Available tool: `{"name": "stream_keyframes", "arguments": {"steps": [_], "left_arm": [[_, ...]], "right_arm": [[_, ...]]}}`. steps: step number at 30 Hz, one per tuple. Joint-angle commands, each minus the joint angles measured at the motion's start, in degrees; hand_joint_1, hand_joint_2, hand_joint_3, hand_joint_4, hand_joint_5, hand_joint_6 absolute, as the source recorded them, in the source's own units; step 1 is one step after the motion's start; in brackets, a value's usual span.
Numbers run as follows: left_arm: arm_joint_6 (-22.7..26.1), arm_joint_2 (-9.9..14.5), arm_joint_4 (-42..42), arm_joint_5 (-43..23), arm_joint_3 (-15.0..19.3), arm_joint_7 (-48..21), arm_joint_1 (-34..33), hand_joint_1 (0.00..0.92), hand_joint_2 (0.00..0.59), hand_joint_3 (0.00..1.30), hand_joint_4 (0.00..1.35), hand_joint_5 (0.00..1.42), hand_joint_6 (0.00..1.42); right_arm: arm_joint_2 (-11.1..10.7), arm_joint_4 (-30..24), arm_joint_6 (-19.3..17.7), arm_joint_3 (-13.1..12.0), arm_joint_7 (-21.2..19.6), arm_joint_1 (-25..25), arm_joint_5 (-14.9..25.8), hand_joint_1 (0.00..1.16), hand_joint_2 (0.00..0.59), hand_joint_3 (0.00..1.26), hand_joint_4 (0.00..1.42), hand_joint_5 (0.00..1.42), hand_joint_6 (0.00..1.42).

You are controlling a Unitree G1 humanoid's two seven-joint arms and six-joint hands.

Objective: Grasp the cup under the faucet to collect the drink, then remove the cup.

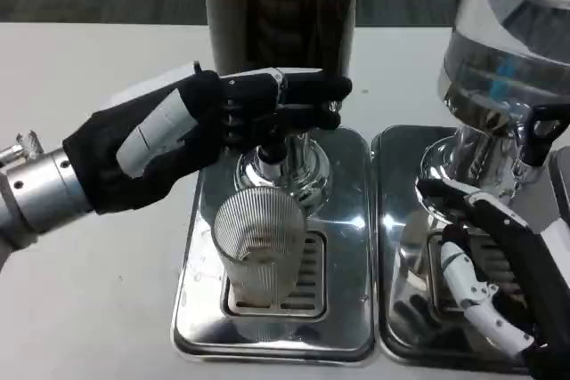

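Note:
A clear ribbed cup (260,246) stands upright on the grille of the left drip tray (349,309), right under the chrome faucet (285,165) of the dark drink dispenser (280,6). My left hand (209,122), black-backed, reaches in from the left above the cup. Its fingers (294,100) are open near the faucet's black handle. The cup's lower part looks pale, and I cannot tell how much liquid is inside. My right hand (485,264) hovers over the right drip tray with its fingers apart, holding nothing and well clear of the cup.
A second dispenser (508,60) with a clear tank and its own chrome faucet (472,162) stands at the right on a second steel tray (401,309). White tabletop (98,291) spreads to the left and front of the trays.

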Motion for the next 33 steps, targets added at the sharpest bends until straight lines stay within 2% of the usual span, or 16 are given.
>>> {"name": "stream_keyframes", "arguments": {"steps": [1, 8, 17, 20, 26, 30, 32, 33], "left_arm": [[-1.4, 0.4, -1.4, 1.4, -1.3, -1.2, 1.6, 0.0, 0.032, 0.2, 0.09, 0.14, 0.03], [-3.9, 1.3, -2.9, 3.1, -0.7, 0.3, 3.4, 0.0, 0.032, 0.21, 0.1, 0.14, 0.04], [-7.7, 2.0, -4.1, 5.1, -0.2, 2.7, 5.2, 0.0, 0.037, 0.21, 0.1, 0.13, 0.04], [-8.8, 2.2, -4.4, 5.6, -0.3, 3.3, 5.6, 0.0, 0.038, 0.21, 0.1, 0.13, 0.04], [-10.2, 2.4, -4.6, 6.3, -0.2, 4.0, 6.1, 0.0, 0.039, 0.21, 0.1, 0.13, 0.04], [-11.3, 2.5, -4.6, 7.0, -0.2, 4.5, 6.3, 0.0, 0.04, 0.21, 0.1, 0.13, 0.04], [-11.8, 2.4, -4.6, 7.3, -0.3, 4.7, 6.3, 0.0, 0.041, 0.2, 0.1, 0.13, 0.04], [-12.2, 2.4, -4.7, 7.5, -0.3, 4.9, 6.4, 0.0, 0.042, 0.2, 0.1, 0.12, 0.04]], "right_arm": [[-0.6, 0.3, 1.0, -0.5, 1.2, -1.4, 1.8, 0.44, 0.586, 0.26, 0.18, 0.15, 0.13], [-1.2, 0.8, 1.8, -0.7, 2.2, -2.9, 2.7, 0.44, 0.586, 0.26, 0.18, 0.15, 0.13], [-1.8, 1.7, 2.9, -1.2, 4.9, -5.0, 6.7, 0.44, 0.582, 0.26, 0.17, 0.16, 0.14], [-1.9, 1.7, 3.1, -1.5, 5.2, -5.3, 7.0, 0.44, 0.533, 0.24, 0.17, 0.16, 0.14], [-2.0, 1.7, 4.5, -1.8, 6.5, -5.6, 8.7, 0.45, 0.501, 0.24, 0.17, 0.17, 0.15], [-2.7, 1.8, 4.8, -1.9, 8.1, -6.5, 10.0, 0.47, 0.447, 0.23, 0.17, 0.18, 0.16], [-3.0, 1.9, 5.7, -1.9, 9.2, -6.9, 11.5, 0.48, 0.442, 0.23, 0.17, 0.18, 0.16], [-3.1, 1.8, 6.1, -2.0, 9.5, -7.1, 11.9, 0.49, 0.419, 0.22, 0.17, 0.18, 0.17]]}}
